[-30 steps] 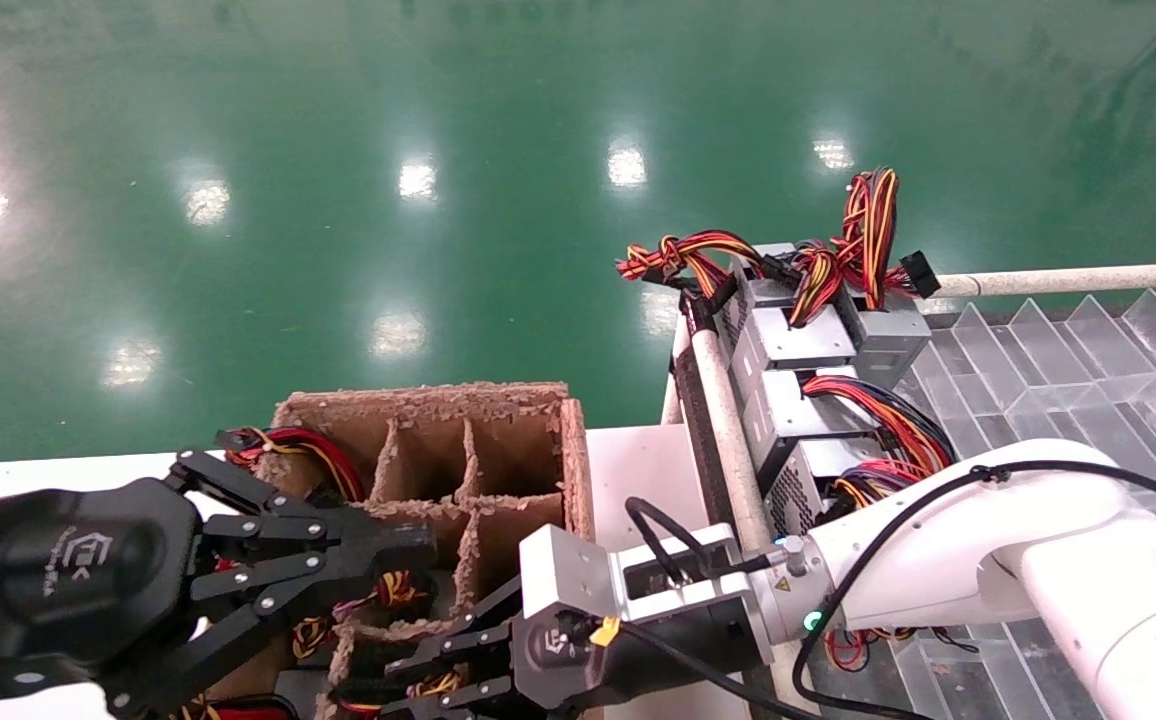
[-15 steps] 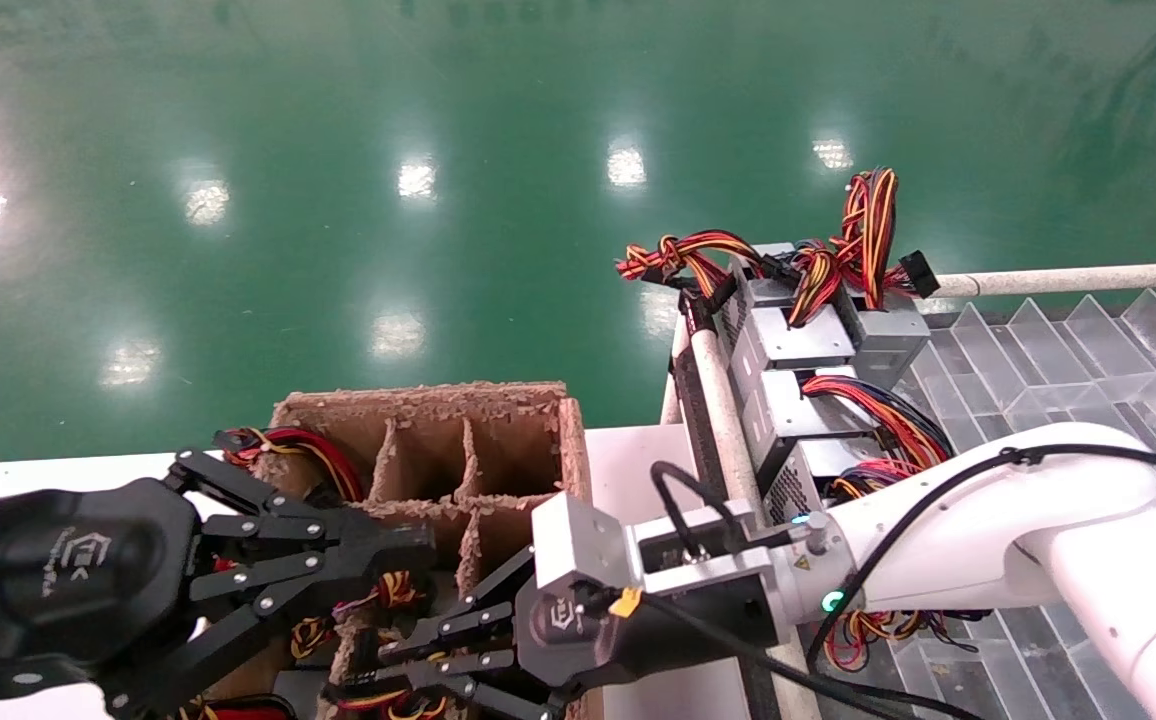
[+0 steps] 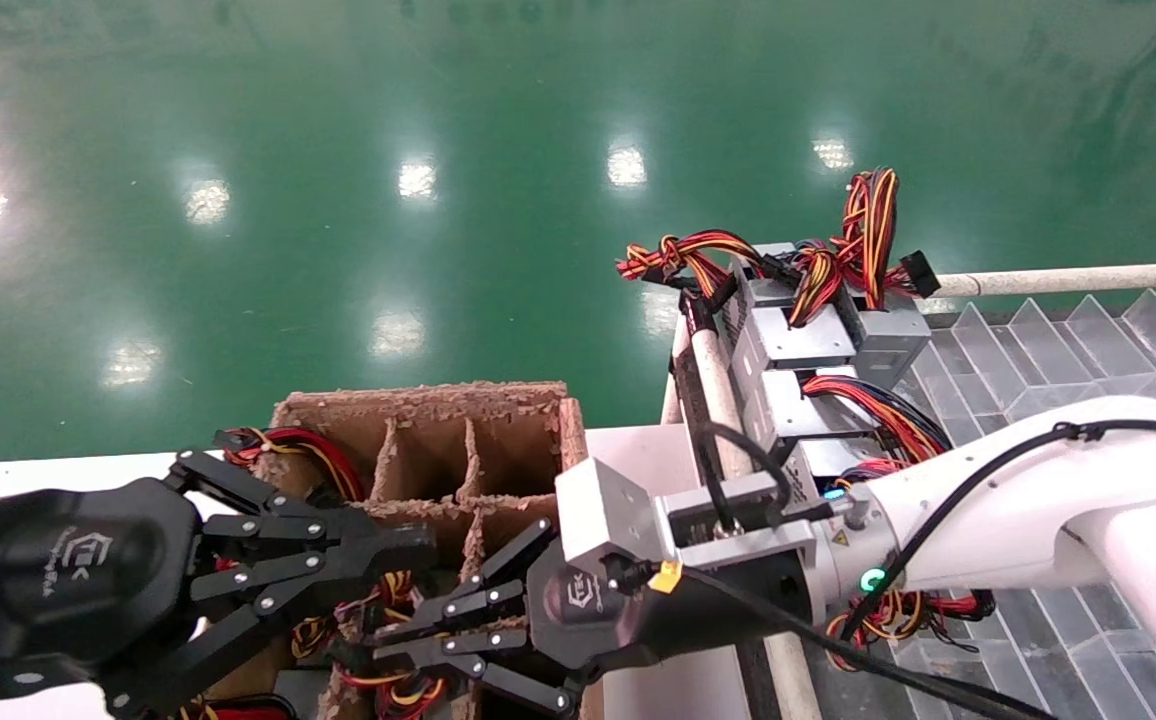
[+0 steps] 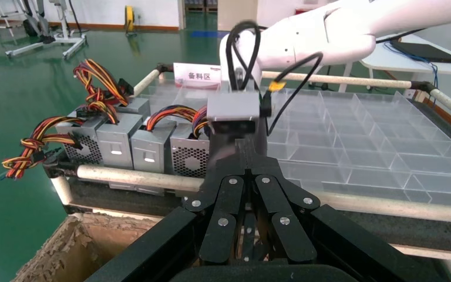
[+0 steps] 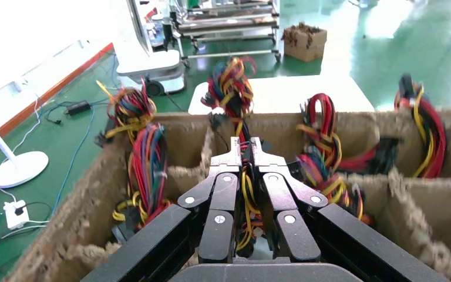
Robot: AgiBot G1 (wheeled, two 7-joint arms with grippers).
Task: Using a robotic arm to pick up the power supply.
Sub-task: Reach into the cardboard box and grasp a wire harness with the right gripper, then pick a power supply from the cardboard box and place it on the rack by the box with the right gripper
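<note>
I'm at the grasp step: my right claw (image 3: 378, 650) is above the near cell of the cardboard box (image 3: 428, 395) at my 11 o'clock, clenched on the red-yellow wire bundle (image 5: 245, 194) of the power supply, whose case sits hidden below. The next move, I judge, is a straight lift, since the ragged dividers (image 3: 468, 470) and neighbouring cables (image 5: 144, 158) could snag. My left claw (image 3: 416, 546) hangs pinched on nothing at 9 o'clock, and spare units (image 3: 798, 345) line the rack at 1 o'clock
</note>
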